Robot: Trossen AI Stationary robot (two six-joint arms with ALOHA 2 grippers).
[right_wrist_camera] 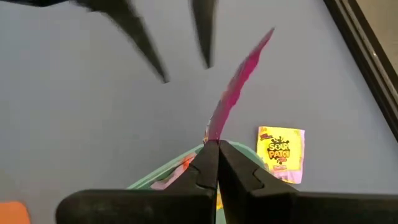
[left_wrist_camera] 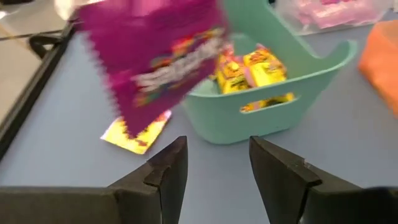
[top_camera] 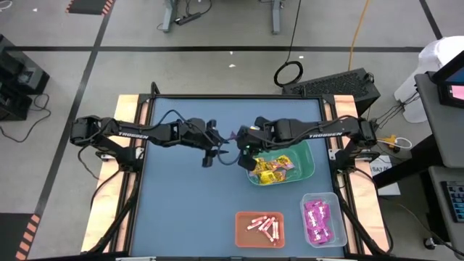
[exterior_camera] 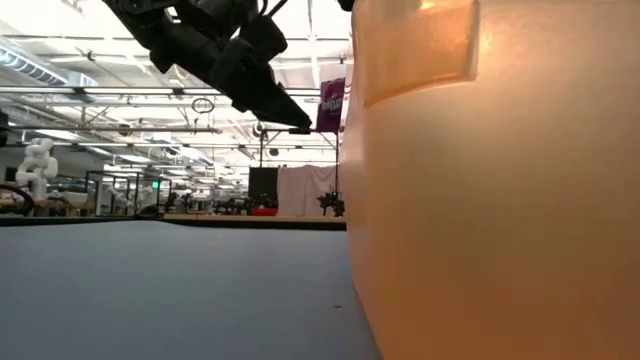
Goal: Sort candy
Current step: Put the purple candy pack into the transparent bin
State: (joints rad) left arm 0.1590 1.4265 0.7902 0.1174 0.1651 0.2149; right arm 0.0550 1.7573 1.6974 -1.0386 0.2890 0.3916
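My right gripper (right_wrist_camera: 217, 146) is shut on a magenta-purple candy packet (left_wrist_camera: 155, 56), held in the air just past the green bin (top_camera: 303, 168). The bin holds several yellow packets (left_wrist_camera: 249, 71). In the right wrist view the magenta packet (right_wrist_camera: 233, 93) shows edge-on. My left gripper (left_wrist_camera: 214, 165) stands open facing it from the table's left, with nothing between its fingers. One yellow packet (right_wrist_camera: 281, 152) lies flat on the table beside the green bin. My right gripper pinches the magenta packet by one edge (right_wrist_camera: 214, 134) between its two shut fingers, which slant down from the table's right. The packet sticks out past the fingertips, tilted and clear of the table.
An orange bin (top_camera: 259, 228) with pink-white sticks and a clear bin (top_camera: 319, 220) with magenta packets stand at the table's near right. The orange bin's wall (exterior_camera: 500, 200) blocks the right half of the low view. The table's left half (top_camera: 181, 210) is bare blue surface.
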